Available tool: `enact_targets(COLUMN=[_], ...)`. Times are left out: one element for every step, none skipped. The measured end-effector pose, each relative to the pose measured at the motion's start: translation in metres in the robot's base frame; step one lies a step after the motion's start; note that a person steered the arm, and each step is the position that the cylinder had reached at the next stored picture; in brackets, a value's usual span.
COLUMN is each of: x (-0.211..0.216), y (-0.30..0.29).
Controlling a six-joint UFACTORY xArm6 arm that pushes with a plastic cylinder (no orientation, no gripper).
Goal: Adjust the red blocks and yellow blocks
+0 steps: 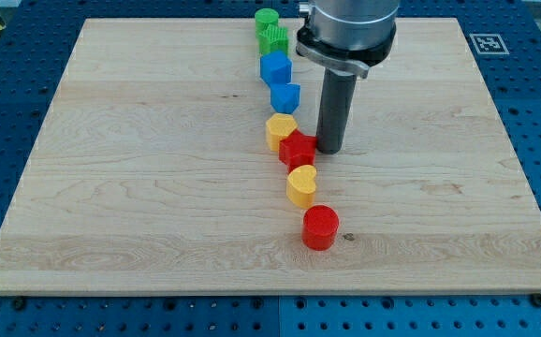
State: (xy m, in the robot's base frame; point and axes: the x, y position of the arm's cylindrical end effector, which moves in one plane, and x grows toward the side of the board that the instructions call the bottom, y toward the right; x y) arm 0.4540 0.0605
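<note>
My tip [329, 150] rests on the board against the right side of the red star block [298, 151]. The star touches the yellow hexagon block [281, 129] at its upper left and sits just above the yellow heart block [300, 185]. The red cylinder [320, 227] stands below the heart, a little to the right. These red and yellow blocks form a near-vertical line in the middle of the wooden board [139, 168].
Above the yellow hexagon the line goes on with a blue block [285, 96], a blue cube [275, 67], a green ridged block [274, 39] and a green cylinder [267, 19]. A marker tag [488, 43] sits at the board's top right corner.
</note>
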Motion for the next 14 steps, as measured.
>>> enact_targets(x=[0.003,0.003,0.011,0.039,0.043,0.044,0.053,0.055,0.055,0.055,0.059,0.072,0.086,0.098], y=[-0.005,-0.004,0.014,0.008,0.007,0.007,0.004,0.003,-0.005,-0.011,-0.01,0.005,0.014,0.017])
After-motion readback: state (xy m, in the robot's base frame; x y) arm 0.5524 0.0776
